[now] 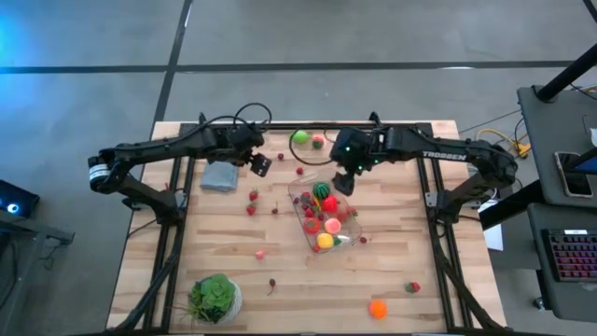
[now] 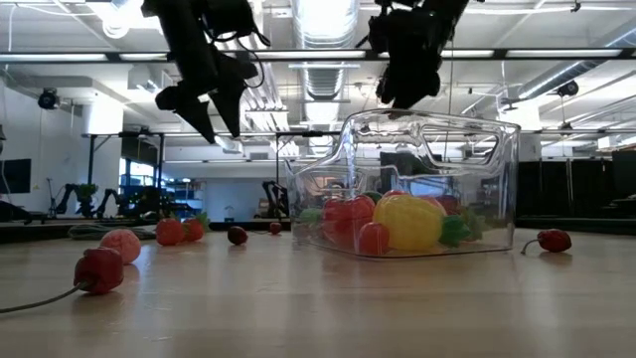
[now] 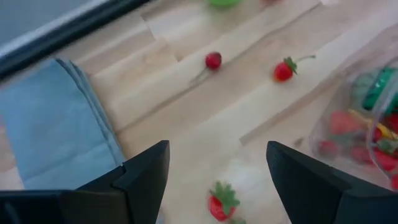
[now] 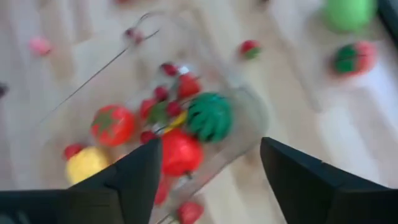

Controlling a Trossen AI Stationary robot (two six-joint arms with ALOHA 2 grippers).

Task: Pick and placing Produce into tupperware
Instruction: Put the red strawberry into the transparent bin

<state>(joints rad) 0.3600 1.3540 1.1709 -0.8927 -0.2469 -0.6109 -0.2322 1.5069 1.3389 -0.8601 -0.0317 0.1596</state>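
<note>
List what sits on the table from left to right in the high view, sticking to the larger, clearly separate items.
Leafy green head in a white bowl → grey folded cloth → green fruit → clear tub of produce → orange fruit.

Clear glossy plastic tupperware (image 2: 429, 179), wooden table (image 1: 280, 252)
</note>
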